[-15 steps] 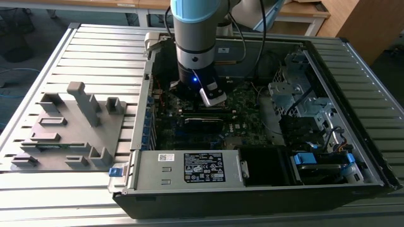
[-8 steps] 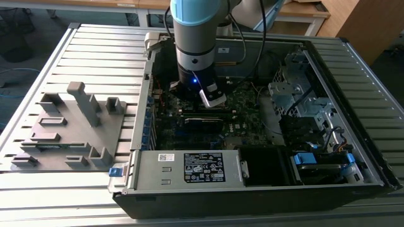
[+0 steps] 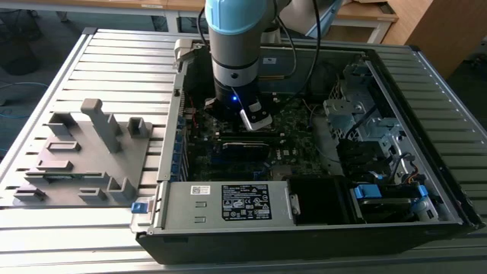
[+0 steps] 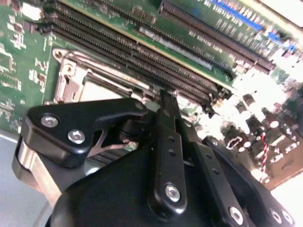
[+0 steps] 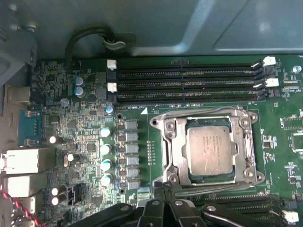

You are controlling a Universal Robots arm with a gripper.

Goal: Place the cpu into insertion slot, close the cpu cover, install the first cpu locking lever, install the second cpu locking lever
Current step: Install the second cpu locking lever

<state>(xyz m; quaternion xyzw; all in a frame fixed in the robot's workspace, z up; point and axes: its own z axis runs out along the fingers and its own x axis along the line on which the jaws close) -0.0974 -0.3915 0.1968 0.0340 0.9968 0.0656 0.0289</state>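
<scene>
While the arm reaches down into the open computer case (image 3: 426, 188) in the exterior view, its gripper (image 3: 256, 118) hangs low over the dark green motherboard (image 3: 228, 154). In the first wrist view the cpu (image 5: 210, 151) lies flat in the insertion slot (image 5: 207, 182), its silvery-grey top facing up. The cpu cover (image 5: 173, 147) lies down around the chip, its metal frame bordering the chip on every side. Black gripper linkages sit just beside the socket's near edge. Four long black memory slots (image 5: 189, 85) run parallel on the socket's far side, and a column of round capacitors (image 5: 105, 156) stands beside it.

In the second wrist view the gripper (image 4: 163, 97) has its black fingers (image 4: 166, 137) drawn together into one narrow point, with nothing between them. That tip rests at the edge of the cover frame (image 4: 90, 80), between the socket and the nearest memory slot; I cannot tell whether it touches the metal.

A grey parts fixture (image 3: 84, 160) sits on the slatted table (image 3: 114, 63), toward the exterior view's left of the case.
</scene>
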